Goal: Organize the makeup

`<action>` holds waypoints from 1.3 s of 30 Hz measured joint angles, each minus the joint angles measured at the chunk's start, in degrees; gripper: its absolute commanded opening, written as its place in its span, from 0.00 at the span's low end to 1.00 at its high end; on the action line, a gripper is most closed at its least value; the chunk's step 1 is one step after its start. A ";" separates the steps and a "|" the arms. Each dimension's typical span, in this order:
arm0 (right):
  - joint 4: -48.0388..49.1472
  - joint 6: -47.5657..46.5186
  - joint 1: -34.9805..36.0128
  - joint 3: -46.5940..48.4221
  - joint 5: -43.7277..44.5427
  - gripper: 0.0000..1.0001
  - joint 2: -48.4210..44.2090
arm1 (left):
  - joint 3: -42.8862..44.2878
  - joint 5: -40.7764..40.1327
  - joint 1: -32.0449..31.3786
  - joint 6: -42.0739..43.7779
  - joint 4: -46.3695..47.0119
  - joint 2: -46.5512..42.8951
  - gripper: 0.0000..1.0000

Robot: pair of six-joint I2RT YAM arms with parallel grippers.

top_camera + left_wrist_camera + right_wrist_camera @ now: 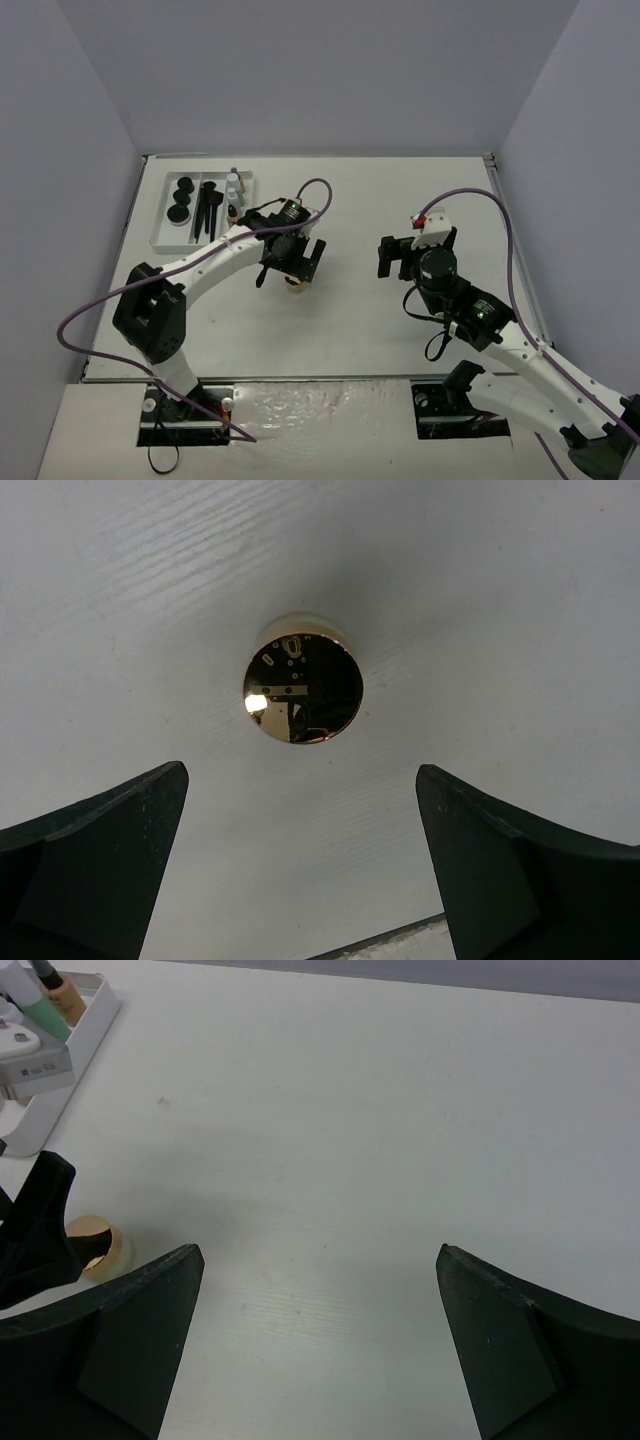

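The left gripper hangs just left of centre in the overhead view, its jaws spread wide and holding nothing. It is over the round gold-lidded compact, which sits alone on the white table; in the left wrist view the compact lies in the upper middle, clear of both fingers. The right gripper, right of centre, is also wide open and empty. At the upper left, the white tray holds round black jars, black brushes and small bottles.
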 measured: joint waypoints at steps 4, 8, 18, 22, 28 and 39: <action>-1.76 0.85 -0.57 0.00 1.04 1.00 -0.48 | 1.94 -0.68 -1.84 -0.13 0.85 4.78 0.94; -2.72 1.34 -0.70 0.00 1.09 1.00 -0.45 | 3.31 -0.97 -2.42 -0.56 1.19 8.82 0.87; -2.96 1.49 -1.12 0.00 0.91 1.00 -0.35 | 3.48 -3.85 -2.40 -1.99 1.53 13.43 0.70; -2.98 1.49 -1.40 0.00 0.66 1.00 0.08 | 3.48 -4.55 -2.40 -2.62 2.22 13.43 0.40; -2.95 1.66 -1.52 0.00 0.26 1.00 0.18 | 3.44 -5.09 -2.40 -3.26 2.97 13.41 0.04; -2.96 1.84 -1.91 0.49 -0.93 1.00 0.52 | 2.02 -6.60 2.84 -3.06 -3.22 0.43 0.01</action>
